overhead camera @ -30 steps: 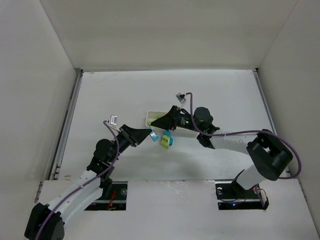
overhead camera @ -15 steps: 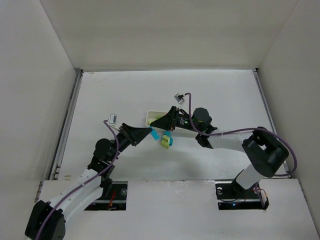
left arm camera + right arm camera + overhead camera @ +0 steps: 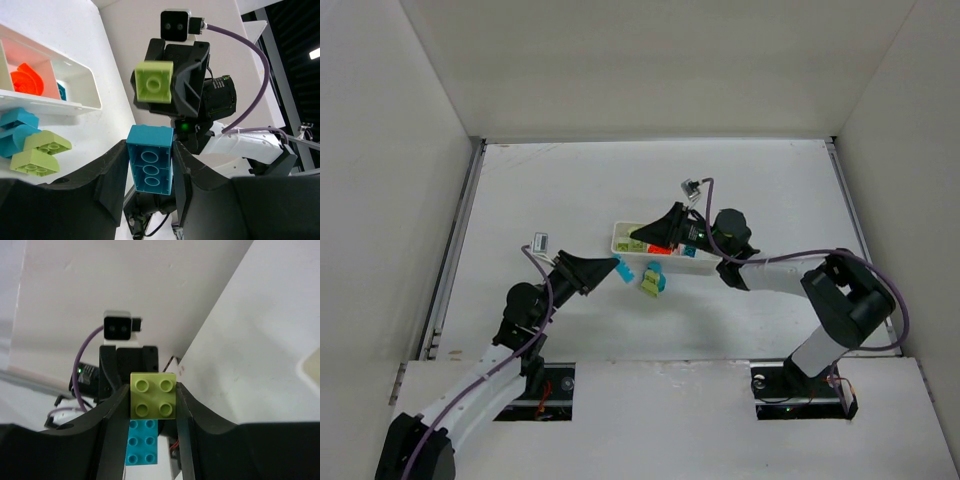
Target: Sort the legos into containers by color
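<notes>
Left gripper (image 3: 611,270) clamped on a cyan brick (image 3: 149,160), just left of the tray (image 3: 60,102); loose legos (image 3: 651,281) lie just before the tray's near wall. An orange piece (image 3: 27,82) sits in one compartment with a cyan bit (image 3: 61,91) in the next; the cyan brick probably belongs there, released low past the divider. Right gripper (image 3: 152,400) pinches a yellow-green brick (image 3: 154,81) near the tray's left end; arms close together, so best to move one at a time.

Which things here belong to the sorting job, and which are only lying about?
Job: white plastic tray; orange-red piece in it; loose yellow-green pieces and loose cyan pieces beside it; cyan brick in left gripper; yellow-green brick in right gripper.
Not the job: purple cables, white side walls.
</notes>
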`<state>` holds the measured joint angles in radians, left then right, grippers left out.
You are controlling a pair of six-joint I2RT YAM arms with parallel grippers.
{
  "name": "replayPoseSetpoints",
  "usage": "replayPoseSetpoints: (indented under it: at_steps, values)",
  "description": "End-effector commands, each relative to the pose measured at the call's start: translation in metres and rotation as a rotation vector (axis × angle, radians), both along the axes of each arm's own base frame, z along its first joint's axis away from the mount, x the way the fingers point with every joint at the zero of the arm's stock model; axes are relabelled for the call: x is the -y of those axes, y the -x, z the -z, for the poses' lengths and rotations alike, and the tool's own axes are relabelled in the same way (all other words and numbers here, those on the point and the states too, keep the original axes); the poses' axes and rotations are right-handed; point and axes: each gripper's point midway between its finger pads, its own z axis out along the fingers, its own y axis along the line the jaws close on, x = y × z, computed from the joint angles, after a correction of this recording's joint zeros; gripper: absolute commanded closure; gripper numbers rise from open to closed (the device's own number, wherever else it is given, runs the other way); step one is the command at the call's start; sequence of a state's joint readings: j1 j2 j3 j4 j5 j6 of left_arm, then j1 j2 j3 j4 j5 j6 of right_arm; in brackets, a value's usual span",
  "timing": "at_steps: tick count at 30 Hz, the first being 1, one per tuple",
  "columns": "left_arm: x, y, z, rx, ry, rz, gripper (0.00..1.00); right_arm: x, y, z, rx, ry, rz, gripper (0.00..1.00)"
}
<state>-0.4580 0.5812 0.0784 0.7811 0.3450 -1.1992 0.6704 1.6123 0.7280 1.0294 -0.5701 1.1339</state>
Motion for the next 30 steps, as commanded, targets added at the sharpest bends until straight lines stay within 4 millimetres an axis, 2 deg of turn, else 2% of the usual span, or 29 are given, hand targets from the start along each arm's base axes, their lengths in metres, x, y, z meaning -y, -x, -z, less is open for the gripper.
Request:
replayPoseSetpoints:
  at_steps: [1, 8, 13, 23, 26, 30]
  values:
    - [-0.004, 0.003, -0.008, 0.043, 0.015, 0.007, 0.86, 0.012, -0.018, -0.014, 0.062, -0.041, 0.064, 0.61]
    - [-0.018, -0.007, -0.013, 0.065, -0.006, -0.041, 0.86, 0.006, -0.054, 0.045, -0.049, 0.16, 0.174, 0.61]
    - [-0.023, -0.015, -0.015, 0.083, -0.033, -0.07, 0.86, 0.005, -0.075, 0.075, -0.049, 0.366, 0.306, 0.61]
    - [-0.028, -0.03, -0.009, 0.094, -0.097, -0.127, 0.86, -0.004, -0.101, 0.107, 0.019, 0.665, 0.433, 0.59]
    - [-0.029, -0.032, -0.01, 0.102, -0.105, -0.135, 0.86, -0.012, -0.102, 0.107, 0.013, 0.657, 0.415, 0.58]
    - [-0.031, -0.033, -0.011, 0.105, -0.111, -0.143, 0.85, -0.014, -0.103, 0.104, 0.016, 0.652, 0.418, 0.49]
